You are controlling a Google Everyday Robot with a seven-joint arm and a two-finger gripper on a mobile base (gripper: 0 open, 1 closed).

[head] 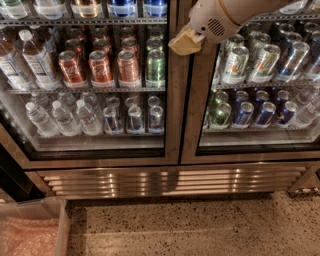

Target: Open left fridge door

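One translucent bin [31,227] with a pink liner occupies the lower left corner, nearest the camera, and stands on a speckled terrazzo floor [200,227]. Behind the floor, a ribbed steel kick grille [175,181] runs across the base of the cooler. Above it, a white robot arm [227,14] enters from the top right and ends in the gripper [184,42], whose tan tip sits high in the view, in front of the vertical steel stiles where the two doors meet. Whether the gripper is spread or pressed together cannot be told from this view, and contact with the steel cannot be confirmed either. The fridge door [173,115] fills the left half of the view; its wide brushed-steel frame lies flush with the twin right door [199,125], so it reads as closed. Behind its pane, the middle shelf carries a row of red cans [100,67] with one green can [155,67] at the right end and labelled bottles [30,57] at the left. The shelf below holds clear water bottles [62,117] beside blue-and-silver cans [135,119]. Behind the right pane stand green-white cans [235,64] over blue cans [250,112].
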